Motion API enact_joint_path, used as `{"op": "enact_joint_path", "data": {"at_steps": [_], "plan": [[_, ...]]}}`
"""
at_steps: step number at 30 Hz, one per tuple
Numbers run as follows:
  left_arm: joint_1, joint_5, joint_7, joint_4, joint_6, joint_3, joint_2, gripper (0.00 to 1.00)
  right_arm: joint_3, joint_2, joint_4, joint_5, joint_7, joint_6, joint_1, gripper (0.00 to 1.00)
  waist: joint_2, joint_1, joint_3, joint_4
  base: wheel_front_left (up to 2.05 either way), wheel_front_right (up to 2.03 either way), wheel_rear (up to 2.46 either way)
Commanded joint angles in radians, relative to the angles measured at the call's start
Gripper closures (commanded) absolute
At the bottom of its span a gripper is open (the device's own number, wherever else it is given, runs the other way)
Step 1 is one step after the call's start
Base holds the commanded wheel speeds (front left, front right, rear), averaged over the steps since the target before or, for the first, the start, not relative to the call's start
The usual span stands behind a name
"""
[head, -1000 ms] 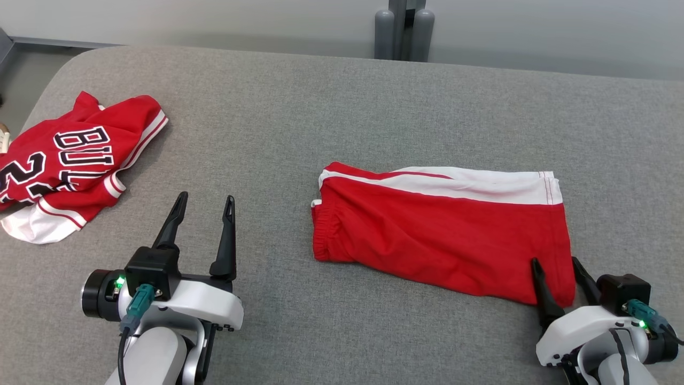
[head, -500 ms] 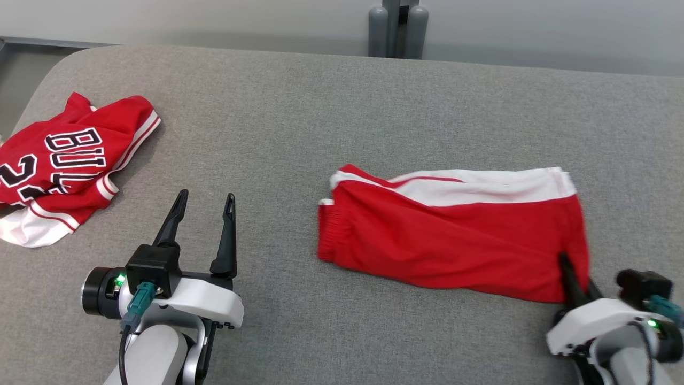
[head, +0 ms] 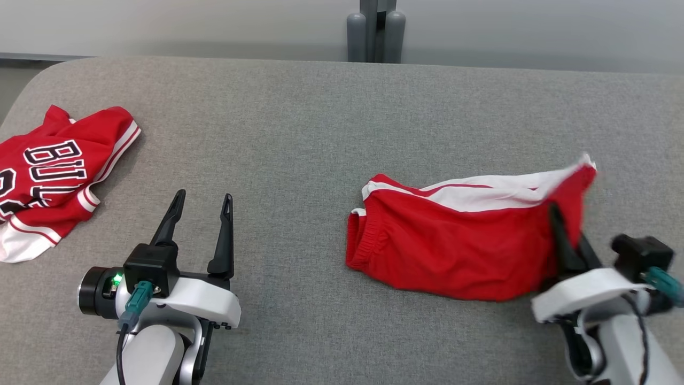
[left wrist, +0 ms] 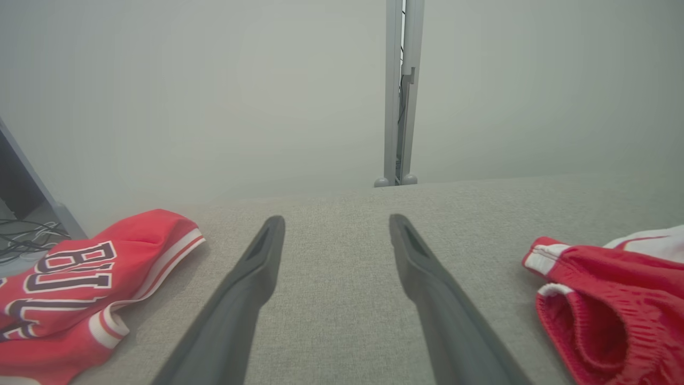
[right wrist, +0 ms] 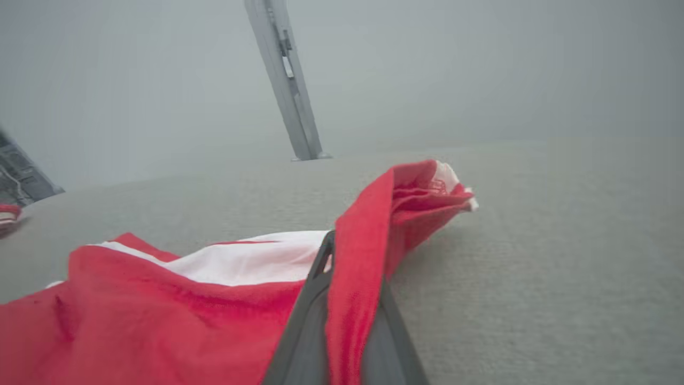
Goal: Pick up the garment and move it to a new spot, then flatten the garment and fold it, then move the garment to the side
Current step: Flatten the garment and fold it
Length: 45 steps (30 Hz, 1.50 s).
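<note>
The garment [head: 454, 240] is a pair of red shorts with a white side band, folded on the grey table at the right. My right gripper [head: 566, 235] is shut on its near right corner, and that hem is lifted and bunched. The right wrist view shows the red cloth [right wrist: 352, 278] pinched between the two dark fingers. My left gripper [head: 200, 203] stands open over bare table at the lower left, well apart from the shorts [left wrist: 604, 305], with nothing between its fingers [left wrist: 251, 278].
A red jersey [head: 48, 171] with black lettering lies crumpled at the table's left edge, also in the left wrist view [left wrist: 80, 289]. A grey post [head: 375, 29] stands behind the table's far edge. The grey table [head: 320, 133] has open cloth surface between the two garments.
My right gripper shut on the shorts' near right corner and lifted it, dragging the shorts rightward and bunching them. The head camera turned right. The left gripper stayed put.
</note>
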<state>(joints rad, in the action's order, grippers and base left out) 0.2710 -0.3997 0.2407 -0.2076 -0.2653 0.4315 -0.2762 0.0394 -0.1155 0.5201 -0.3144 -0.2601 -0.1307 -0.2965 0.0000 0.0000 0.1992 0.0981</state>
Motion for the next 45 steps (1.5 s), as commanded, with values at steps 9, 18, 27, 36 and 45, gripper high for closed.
{"op": "enact_joint_path", "data": {"at_steps": [9, 18, 27, 36, 45], "plan": [[0.015, -0.008, -0.014, 0.015, -0.001, 0.015, -0.005, 0.00, 0.296, 0.052, -0.253, -0.040, 0.078, 0.000, -0.029, 1.00, 0.0000, 0.0000, 0.011, 0.002, 0.00, 0.00, 0.00], [0.037, -0.004, -0.015, 0.005, 0.010, 0.044, 0.013, 0.00, 0.461, 0.062, -0.108, -0.115, 0.088, 0.000, -0.107, 1.00, 0.0000, 0.0000, 0.030, 0.048, 0.00, 0.00, 0.00], [0.046, -0.008, -0.007, -0.010, 0.013, 0.049, 0.019, 0.00, 0.588, 0.063, -0.007, -0.231, 0.053, 0.000, -0.170, 0.00, 0.0000, 0.0000, 0.051, 0.059, 0.00, 0.00, 0.00], [0.050, -0.010, -0.003, -0.019, 0.011, 0.056, 0.022, 0.00, 0.678, 0.062, -0.113, -0.296, 0.019, 0.000, -0.169, 0.00, 0.0000, 0.0000, 0.051, 0.047, 0.00, 0.00, 0.00], [0.036, -0.017, 0.002, -0.027, 0.001, 0.049, 0.015, 0.00, 0.519, 0.049, -0.367, -0.228, 0.011, 0.000, -0.058, 0.00, 0.0000, 0.0000, 0.030, 0.023, 0.00, 0.00, 0.00]]}}
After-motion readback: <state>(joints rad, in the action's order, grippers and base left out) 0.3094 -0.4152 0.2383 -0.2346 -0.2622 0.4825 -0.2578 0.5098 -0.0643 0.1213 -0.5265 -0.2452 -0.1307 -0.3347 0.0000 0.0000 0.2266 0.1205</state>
